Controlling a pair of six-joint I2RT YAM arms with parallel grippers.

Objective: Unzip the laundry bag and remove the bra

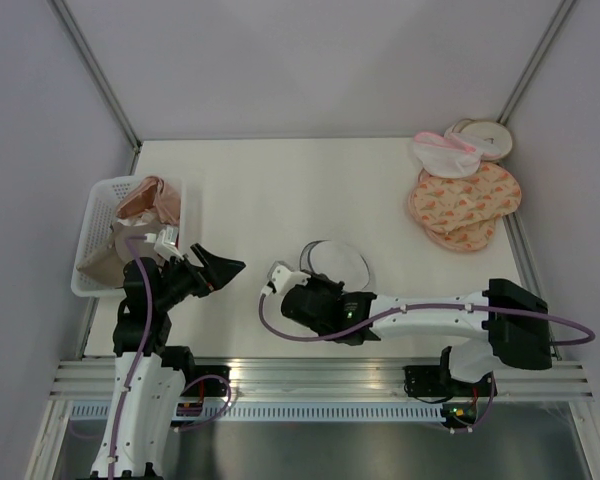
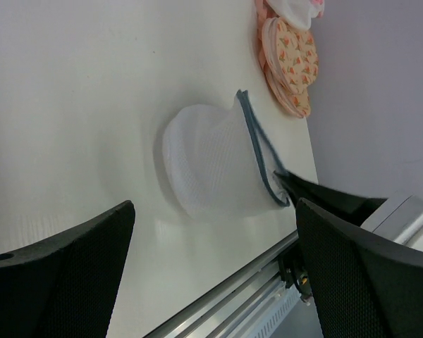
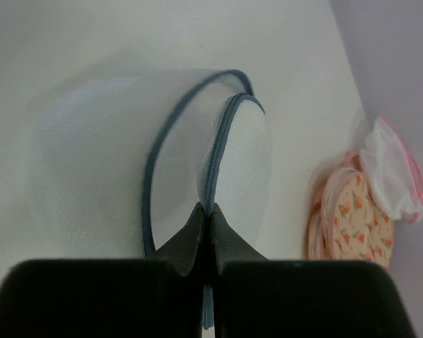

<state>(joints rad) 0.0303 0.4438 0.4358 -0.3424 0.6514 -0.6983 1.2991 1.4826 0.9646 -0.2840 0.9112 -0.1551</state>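
Note:
The laundry bag (image 1: 337, 262), a round white mesh drum with dark rims, lies on its side near the table's front centre. My right gripper (image 1: 322, 284) is shut on its blue zipper edge (image 3: 222, 141), with the tips (image 3: 206, 210) pinching the tape. Through the mesh (image 2: 211, 165) the bag looks empty. A taupe bra (image 1: 102, 256) lies in the white basket (image 1: 88, 218) at the left. Just right of that basket, my left gripper (image 1: 226, 268) hangs above the table, open wide and holding nothing (image 2: 215, 211).
A pink-peach garment (image 1: 145, 198) also lies in the basket. Flat peach patterned rounds (image 1: 465, 200) and a white mesh pouch with pink trim (image 1: 445, 155) sit at the back right. An aluminium rail (image 1: 320, 375) runs along the near edge. Walls close in the other three sides.

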